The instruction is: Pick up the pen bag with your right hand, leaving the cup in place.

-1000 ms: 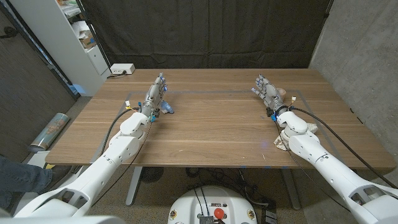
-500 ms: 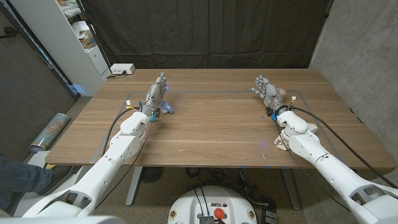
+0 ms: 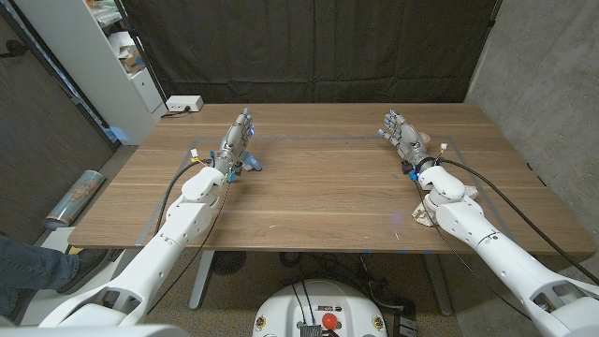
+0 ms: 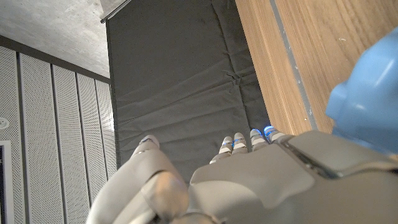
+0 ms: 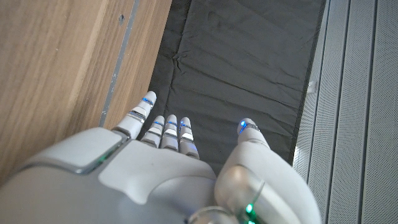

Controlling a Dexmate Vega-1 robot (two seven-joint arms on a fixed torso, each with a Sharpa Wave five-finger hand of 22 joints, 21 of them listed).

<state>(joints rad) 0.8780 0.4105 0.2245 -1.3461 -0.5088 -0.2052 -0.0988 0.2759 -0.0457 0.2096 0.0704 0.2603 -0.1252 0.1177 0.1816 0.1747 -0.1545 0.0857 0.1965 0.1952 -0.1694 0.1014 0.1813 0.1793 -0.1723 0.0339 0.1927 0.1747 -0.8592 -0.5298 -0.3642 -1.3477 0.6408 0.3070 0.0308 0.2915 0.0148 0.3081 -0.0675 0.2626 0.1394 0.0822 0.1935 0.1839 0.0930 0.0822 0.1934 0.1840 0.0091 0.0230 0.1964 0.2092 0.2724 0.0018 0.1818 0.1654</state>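
Note:
A small light blue object (image 3: 253, 164), seemingly the cup, sits on the wooden table (image 3: 318, 187) just beside my left hand (image 3: 235, 140); it also appears as a blue shape (image 4: 367, 93) in the left wrist view. A pale cream fabric thing (image 3: 423, 213), possibly the pen bag, lies under my right forearm, and its other end (image 3: 468, 192) shows past the arm. My right hand (image 3: 402, 136) is beyond it, fingers stretched forward and holding nothing. A small pinkish thing (image 3: 427, 141) lies right beside that hand. The left hand's fingers are also extended and hold nothing.
A white box (image 3: 184, 104) stands at the table's back left corner. Thin blue tape lines (image 3: 309, 138) mark the tabletop. A white shelf (image 3: 112, 56) stands off to the left, and a person's leg (image 3: 28, 267) shows at the lower left.

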